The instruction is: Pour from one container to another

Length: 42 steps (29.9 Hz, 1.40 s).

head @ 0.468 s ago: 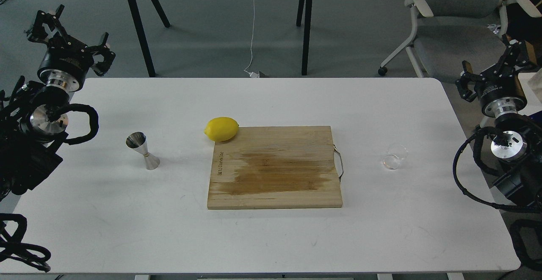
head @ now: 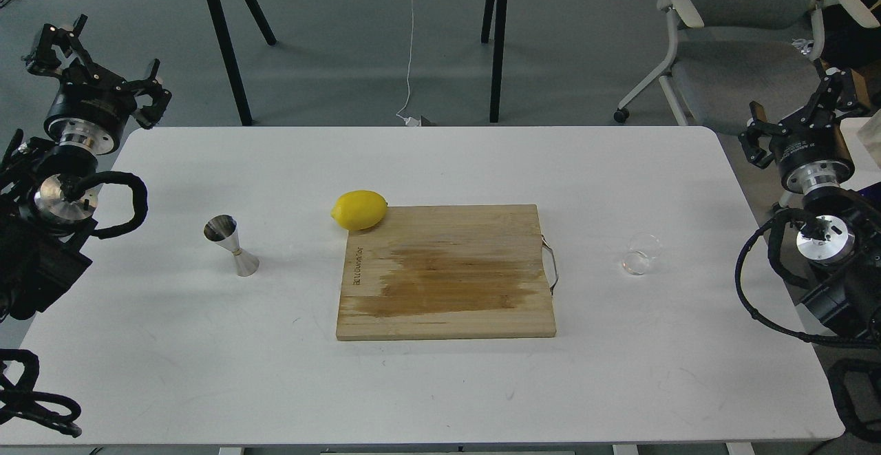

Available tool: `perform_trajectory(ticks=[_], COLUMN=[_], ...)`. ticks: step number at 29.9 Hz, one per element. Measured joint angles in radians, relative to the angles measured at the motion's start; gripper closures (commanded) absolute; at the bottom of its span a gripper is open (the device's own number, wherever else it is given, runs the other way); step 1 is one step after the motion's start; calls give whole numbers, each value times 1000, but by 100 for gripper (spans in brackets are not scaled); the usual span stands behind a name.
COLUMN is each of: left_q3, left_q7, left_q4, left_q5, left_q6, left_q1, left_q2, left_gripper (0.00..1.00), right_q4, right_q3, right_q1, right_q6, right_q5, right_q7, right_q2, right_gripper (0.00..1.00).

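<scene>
The small clear glass cup (head: 641,253) stands on the white table (head: 440,386), right of the cutting board. The steel hourglass jigger (head: 231,246) stands upright on the table's left side. My left gripper (head: 96,62) hovers off the table's far left corner, fingers spread open, well above and left of the jigger. My right gripper (head: 802,116) hangs beyond the table's right edge, open and empty, up and right of the glass cup.
A wooden cutting board (head: 447,272) with a metal handle lies mid-table. A yellow lemon (head: 359,209) rests at its far left corner. Behind the table are black table legs (head: 497,42) and a grey office chair (head: 743,35).
</scene>
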Motion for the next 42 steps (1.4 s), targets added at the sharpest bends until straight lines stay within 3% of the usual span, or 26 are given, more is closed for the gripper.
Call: perform_trajectory(ticks=[6,12,18,24,28,36,39,42], left_q3=[25,159,348,388,388,368,353,356], left_q7=[-12,-110,-119,-119,-119,-120,-120,-120], left_q4=[63,118,122,104,-1,-390,-499,-549], left_q5=[87,340,582,753,842,1205,1261,1328], left_q6=[0,0,-1,0,0,11,121,329], left_q1=[-14,-57,-115,-232,-312,-348,-334,-314], left_q2=[43,121,159,162,160,228,264,291], left_gripper=[0,0,0,0,0,0,0,0], right_q4=[0,-2,-5,-5,-5,-5,-5,-5], right_q3=[-3,-5,-6,-7,-6,-4,-4,-4], right_q1=[-1,-2,-2,-20,-35,-46,-47,-53], right_q6=[0,0,0,0,0,0,0,0], right_q5=[0,0,0,0,0,0,0,0], right_q7=[-7,-8,-6,-6,-5,-4,-3,-3], right_q2=[-6,0,3,1,1,4,4,4], right_gripper=[0,0,0,0,0,0,0,0])
